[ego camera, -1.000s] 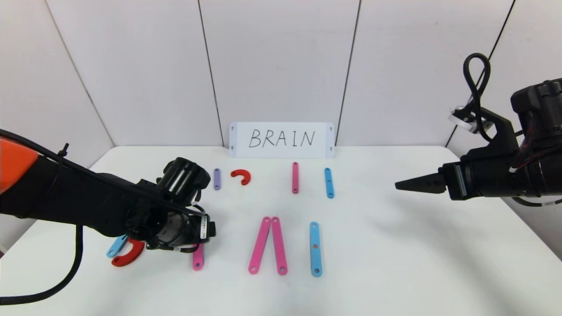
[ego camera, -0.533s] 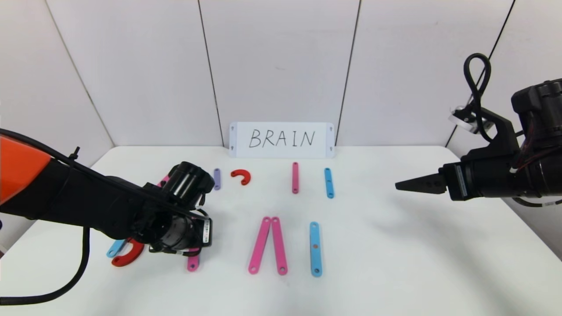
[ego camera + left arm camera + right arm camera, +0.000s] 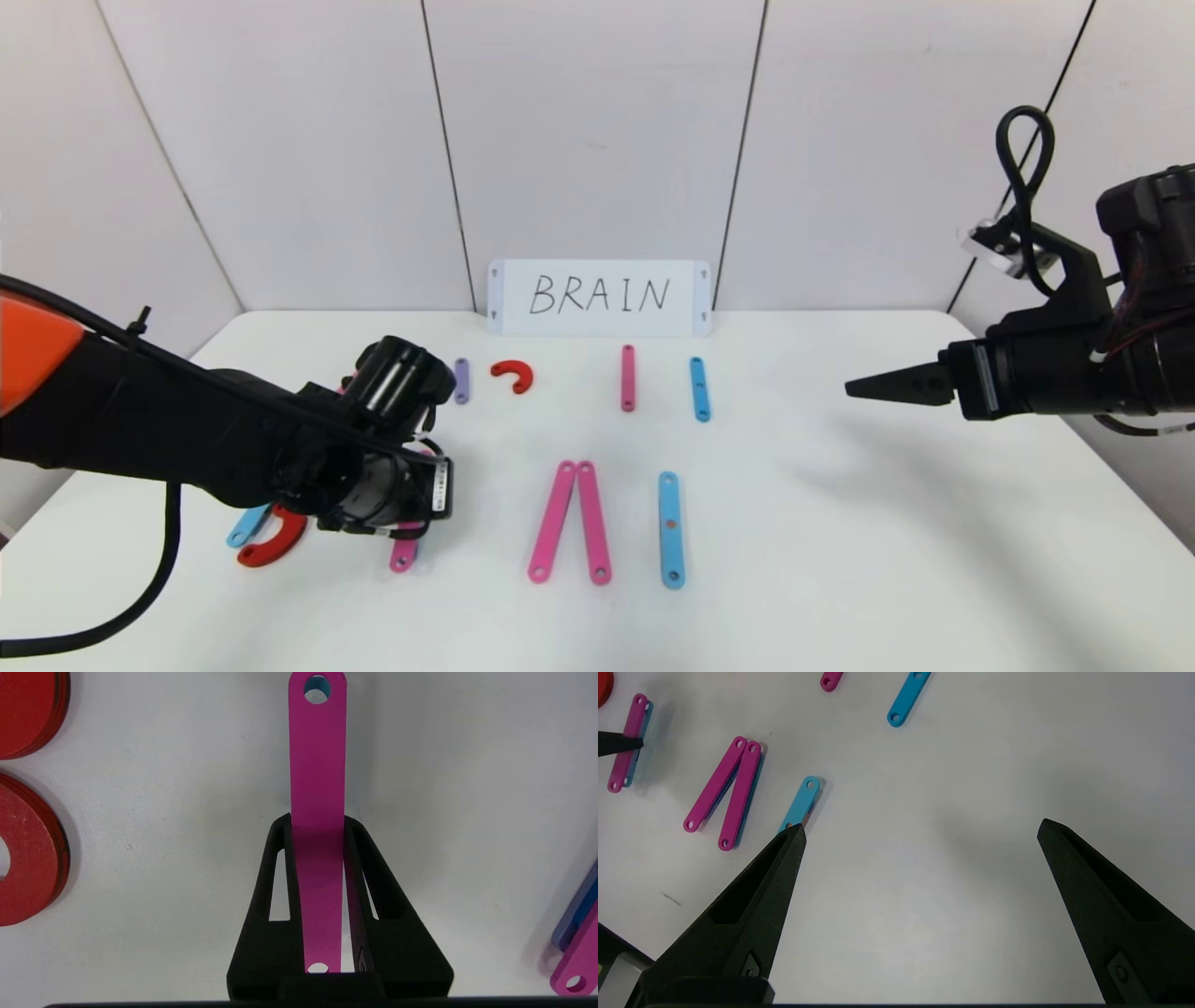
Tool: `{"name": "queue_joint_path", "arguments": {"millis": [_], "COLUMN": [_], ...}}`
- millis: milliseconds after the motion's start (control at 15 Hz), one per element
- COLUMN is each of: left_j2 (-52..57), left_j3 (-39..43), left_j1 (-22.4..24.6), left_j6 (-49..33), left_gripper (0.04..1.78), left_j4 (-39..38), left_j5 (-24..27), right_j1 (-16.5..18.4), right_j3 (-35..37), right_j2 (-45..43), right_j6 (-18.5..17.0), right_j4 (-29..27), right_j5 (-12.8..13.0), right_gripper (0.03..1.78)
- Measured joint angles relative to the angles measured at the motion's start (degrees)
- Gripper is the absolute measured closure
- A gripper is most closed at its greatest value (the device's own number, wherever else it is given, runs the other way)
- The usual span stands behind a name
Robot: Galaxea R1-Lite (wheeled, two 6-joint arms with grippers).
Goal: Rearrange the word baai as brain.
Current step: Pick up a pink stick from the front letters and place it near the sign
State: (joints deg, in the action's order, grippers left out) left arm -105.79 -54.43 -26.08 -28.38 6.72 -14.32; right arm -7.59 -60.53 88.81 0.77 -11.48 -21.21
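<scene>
Most of BRAIN unbuilt; left gripper [image 3: 317,826] jaws clamp a pink strip [image 3: 317,765], right gripper [image 3: 920,828] wide, idle.

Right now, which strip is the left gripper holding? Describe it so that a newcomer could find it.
Start at the white BRAIN card at the table's back edge, then come forward and to the robot's left, to the left gripper. It is shut on a pink strip beside the red half-ring; the other pink strips lie free.
</scene>
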Motion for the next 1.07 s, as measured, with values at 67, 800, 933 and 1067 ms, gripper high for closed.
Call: {"name": "queue_joint_path", "arguments": {"millis": [67,800,933,1067], "left_j2": [0.44,-1.32,-4.92,-9.67], "left_j3": [-0.5,-25.53,-34.51,-43.2], "left_j1": [0.04,0.74,0.5,-0.18], "left_j6": [0.33,14.63,14.1,11.68], "left_gripper": [1.52,1.52,1.52,1.52], "left_j4": [0.15,12.13,17.7,23.08], "left_j5": [0.02,1.71,2.86,3.28], "right_j1": [0.63,2.83,2.8,2.85], "right_j3": [-0.06,1.1,1.1,1.11], "right_j2": [0.24,0.06,0.11,0.16], "right_j6": [0.0,0.09,0.09,0.09], "right_j4": [1.18,2.26,2.28,2.3], "right_j5": [-0.8,-6.42,-6.42,-6.4], "right_gripper": [0.07,0.07,0.07,0.07]}}
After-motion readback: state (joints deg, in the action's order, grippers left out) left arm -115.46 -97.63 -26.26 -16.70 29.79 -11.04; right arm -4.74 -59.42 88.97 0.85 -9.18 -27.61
